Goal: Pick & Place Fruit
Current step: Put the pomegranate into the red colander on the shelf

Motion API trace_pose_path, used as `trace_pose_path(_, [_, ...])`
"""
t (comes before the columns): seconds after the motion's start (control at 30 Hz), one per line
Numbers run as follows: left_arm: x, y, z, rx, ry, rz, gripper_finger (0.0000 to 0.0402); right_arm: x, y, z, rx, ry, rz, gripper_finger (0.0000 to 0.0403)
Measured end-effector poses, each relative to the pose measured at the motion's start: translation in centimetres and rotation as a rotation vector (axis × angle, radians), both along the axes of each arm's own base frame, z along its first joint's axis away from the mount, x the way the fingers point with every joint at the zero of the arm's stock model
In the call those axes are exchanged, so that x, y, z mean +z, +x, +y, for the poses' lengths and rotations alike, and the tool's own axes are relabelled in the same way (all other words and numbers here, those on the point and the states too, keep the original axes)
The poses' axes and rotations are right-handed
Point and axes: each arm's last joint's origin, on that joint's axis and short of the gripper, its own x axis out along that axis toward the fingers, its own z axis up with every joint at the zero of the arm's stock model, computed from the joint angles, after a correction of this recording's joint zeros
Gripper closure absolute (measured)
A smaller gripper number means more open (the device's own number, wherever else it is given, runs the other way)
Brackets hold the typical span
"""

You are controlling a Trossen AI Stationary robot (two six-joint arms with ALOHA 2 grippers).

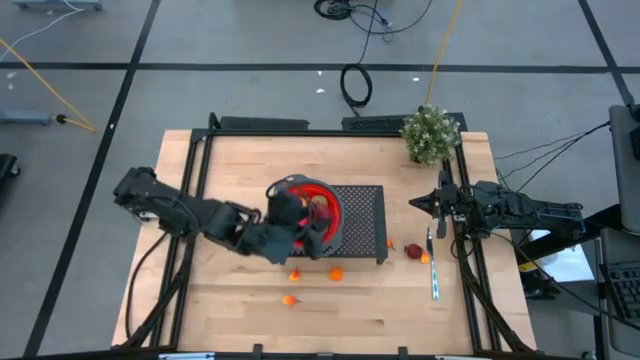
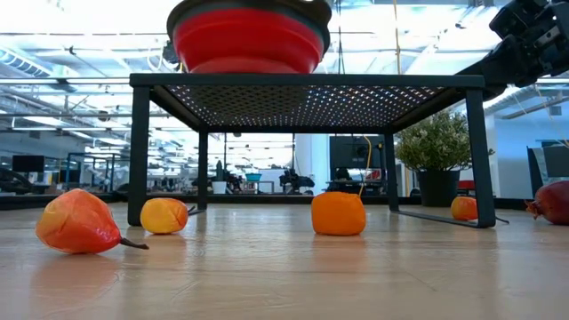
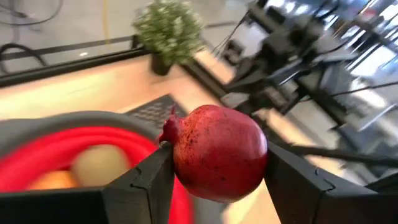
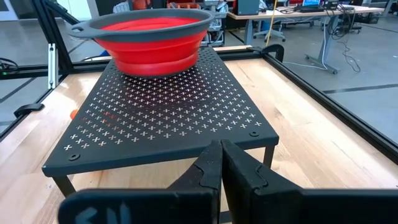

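**Left gripper holds dark red fruit over the red bowl**

Near to far in the low view: a red-orange pear-shaped fruit [image 2: 78, 222] lies lower left of the frame, a yellow-orange piece [image 2: 164, 215] just behind it, an orange ball [image 2: 338, 213] at centre, a smaller orange ball [image 2: 463, 208] farther right, and a dark red fruit [image 2: 553, 202] at the right edge. All sit on the wooden table [image 1: 240, 310], under or beside the black perforated rack [image 2: 307, 84].

The red bowl [image 4: 152, 34] stands on the rack's far end in the right wrist view, upper middle of that frame.

Left wrist view: the left gripper [image 3: 214, 168] is clamped on a dark red pomegranate-like fruit [image 3: 217, 152], one finger touching each side, fruit filling the gap between them. The bowl lies below it at lower left of the frame, with a pale fruit [image 3: 99, 165] and an orange piece inside. In the high view this gripper sits over the bowl at frame centre.

The right gripper [image 4: 221, 165] is closed tight, holding nothing, parked at the table's right edge, pointing at the rack.

The potted plant [image 1: 431, 133] stands at the upper right of the table in the high view; a thin utensil [image 1: 434, 270] lies right of the rack.
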Motion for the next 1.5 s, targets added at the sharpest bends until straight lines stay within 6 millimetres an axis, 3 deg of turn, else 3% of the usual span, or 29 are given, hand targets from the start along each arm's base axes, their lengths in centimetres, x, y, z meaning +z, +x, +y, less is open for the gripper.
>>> trace_pose_path(0.3, [-0.8, -1.5, 4.3, -0.016, -0.022, 0.278, 0.0192, 0.0, 0.0, 0.0, 0.000, 0.000, 0.000, 0.0403])
trace_pose_path(0.53, [-1.5, -1.8, 6.3, -0.068, -0.053, 0.423, 0.0192, 0.0, 0.0, 0.0, 0.000, 0.000, 0.000, 0.0403])
trace_pose_path(0.77, [-1.5, -1.5, 6.6, -0.169, -0.040, 0.445, 0.0192, 0.0, 0.0, 0.0, 0.000, 0.000, 0.000, 0.0403])
trace_pose_path(1.07, [-0.3, 0.4, 6.4, -0.282, 0.060, 0.276, 0.0192, 0.0, 0.0, 0.0, 0.000, 0.000, 0.000, 0.0403])
trace_pose_path(1.5, [-4.1, 3.8, 6.6, -0.321, 0.008, 0.355, 0.0192, 0.0, 0.0, 0.0, 0.000, 0.001, 0.004, 0.0403])
